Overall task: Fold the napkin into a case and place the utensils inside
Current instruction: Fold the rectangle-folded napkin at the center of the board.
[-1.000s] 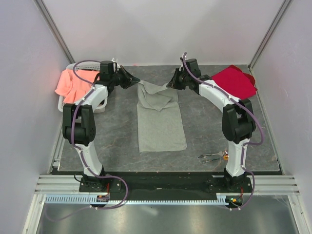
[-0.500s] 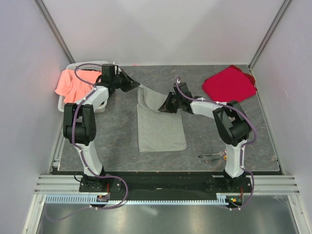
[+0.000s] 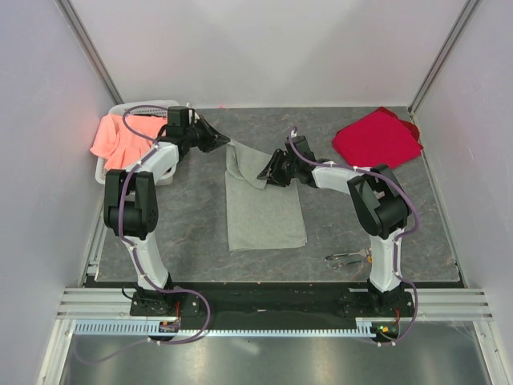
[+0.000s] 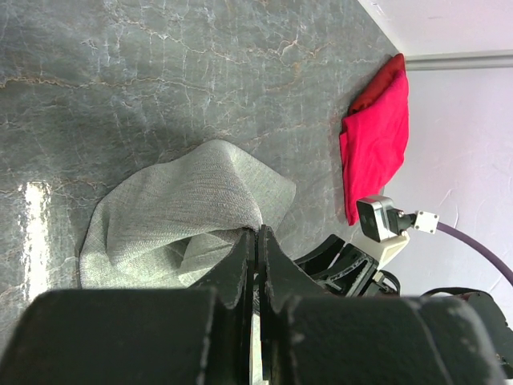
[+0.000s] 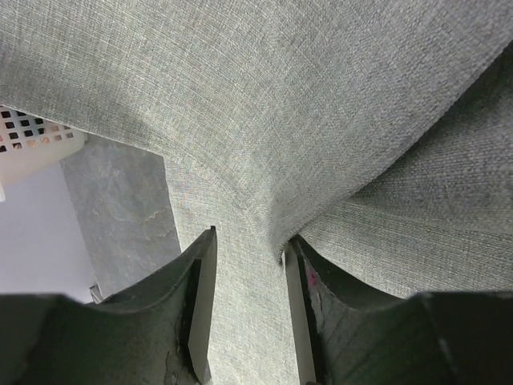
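Pinches a far corner of the napkin [image 3: 264, 210] in the tight-closed left claw [image 4: 256, 234], raised off the counter [image 3: 337, 212]. Holds the right claw [image 5: 247, 241] parted, with a napkin fold between its fingers. Utensils [image 3: 350, 257] well behind it, by its arm's base.

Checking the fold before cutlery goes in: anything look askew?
The napkin is bunched and slanted at its far end: the left gripper pinches one corner up, the right gripper sits open over a crease.
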Available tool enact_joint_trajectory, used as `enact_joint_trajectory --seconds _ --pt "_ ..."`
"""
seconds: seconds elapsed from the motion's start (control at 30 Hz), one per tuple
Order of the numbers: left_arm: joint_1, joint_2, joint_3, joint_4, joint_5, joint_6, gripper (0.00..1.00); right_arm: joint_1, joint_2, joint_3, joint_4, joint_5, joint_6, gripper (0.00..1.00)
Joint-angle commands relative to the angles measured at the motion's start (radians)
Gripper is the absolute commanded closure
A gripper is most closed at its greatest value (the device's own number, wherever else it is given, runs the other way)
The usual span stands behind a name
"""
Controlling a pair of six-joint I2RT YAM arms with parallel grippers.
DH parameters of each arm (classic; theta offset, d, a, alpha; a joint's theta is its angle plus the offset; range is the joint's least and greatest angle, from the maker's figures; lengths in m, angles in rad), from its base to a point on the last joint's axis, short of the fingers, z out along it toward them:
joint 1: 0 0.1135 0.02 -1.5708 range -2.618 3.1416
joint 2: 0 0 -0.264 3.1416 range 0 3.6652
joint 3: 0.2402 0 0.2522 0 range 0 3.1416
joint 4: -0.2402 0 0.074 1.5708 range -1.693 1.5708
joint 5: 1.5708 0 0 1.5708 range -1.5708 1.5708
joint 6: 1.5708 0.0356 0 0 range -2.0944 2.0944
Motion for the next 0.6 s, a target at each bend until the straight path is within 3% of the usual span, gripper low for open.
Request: enact_joint_trajectory --seconds 0.0,0.57 --pt "-0.003 -0.026 -0.008 0.021 -0.014 0.043 0.98 0.004 -0.026 0.004 -0.012 0.037 -0.037 0.53" --pt "-0.003 -0.043 -0.033 0.025 -0.011 0.043 0.98 0.010 0.093 0.075 0.020 0.025 -0.034 0.51"
